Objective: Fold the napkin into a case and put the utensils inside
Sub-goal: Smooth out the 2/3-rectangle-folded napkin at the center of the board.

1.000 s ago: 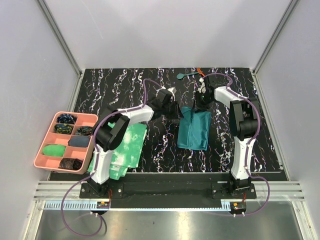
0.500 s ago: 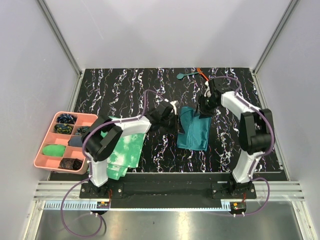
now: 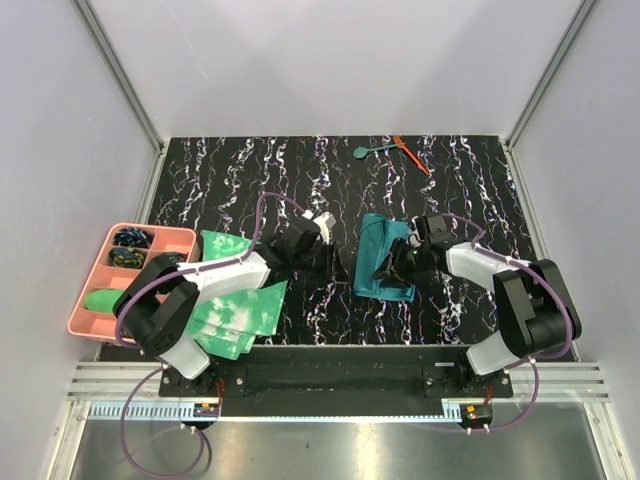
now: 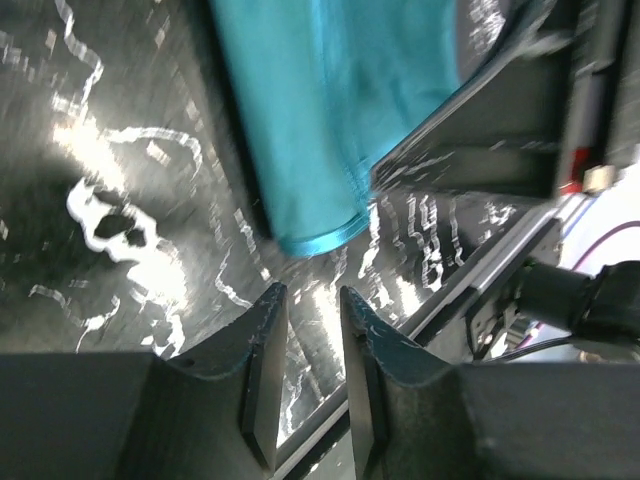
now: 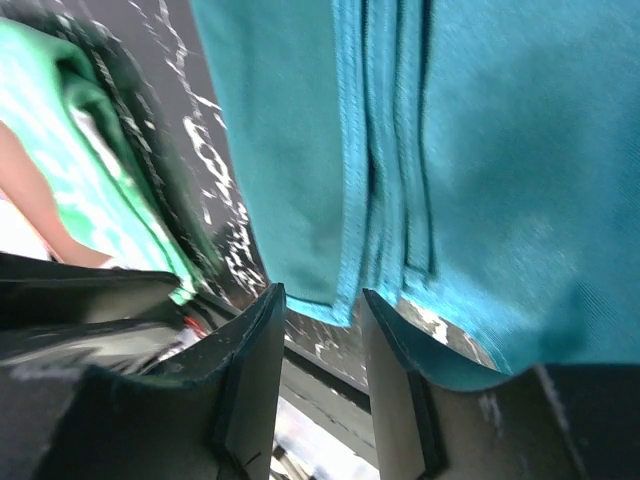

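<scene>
Black marbled tabletop (image 3: 250,180) carried the part-folded teal napkin (image 3: 375,250). Just left of it hung the left gripper (image 4: 313,310), jaws slightly apart, empty. The right gripper (image 5: 322,310) stood parted over its layered edge. Folding looked unfinished: that edge needed pinching next. The teal spoon (image 3: 366,151) and orange stick (image 3: 411,155) lay well beyond it.

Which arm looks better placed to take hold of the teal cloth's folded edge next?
Likely the right. The right gripper, open, hangs over the napkin, whose layered edge lies just beyond its fingertips. The left gripper sits beside the cloth, over bare table.
</scene>
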You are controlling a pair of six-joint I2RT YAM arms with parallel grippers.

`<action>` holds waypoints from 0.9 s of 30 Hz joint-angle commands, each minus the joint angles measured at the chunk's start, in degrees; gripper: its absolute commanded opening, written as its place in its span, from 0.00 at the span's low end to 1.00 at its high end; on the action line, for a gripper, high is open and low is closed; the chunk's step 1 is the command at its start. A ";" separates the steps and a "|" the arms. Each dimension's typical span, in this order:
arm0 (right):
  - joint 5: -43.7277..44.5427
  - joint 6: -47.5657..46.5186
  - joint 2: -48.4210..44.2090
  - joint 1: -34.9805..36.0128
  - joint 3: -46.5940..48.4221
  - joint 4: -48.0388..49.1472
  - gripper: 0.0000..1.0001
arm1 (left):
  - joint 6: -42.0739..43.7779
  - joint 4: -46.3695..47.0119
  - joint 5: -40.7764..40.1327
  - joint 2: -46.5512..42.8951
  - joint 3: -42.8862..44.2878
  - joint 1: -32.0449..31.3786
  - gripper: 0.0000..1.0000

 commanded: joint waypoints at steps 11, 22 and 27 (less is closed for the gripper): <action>-5.98 7.19 1.73 0.10 -6.34 16.40 0.43 | -2.82 4.95 5.75 5.45 11.02 2.46 0.25; 1.93 0.25 -3.20 -1.92 -5.20 7.00 0.36 | 9.89 4.16 -3.46 3.97 10.24 -4.04 0.38; -0.17 -6.25 -0.65 -2.71 -2.47 5.77 0.00 | 16.76 4.60 -10.23 2.56 7.60 -8.08 0.38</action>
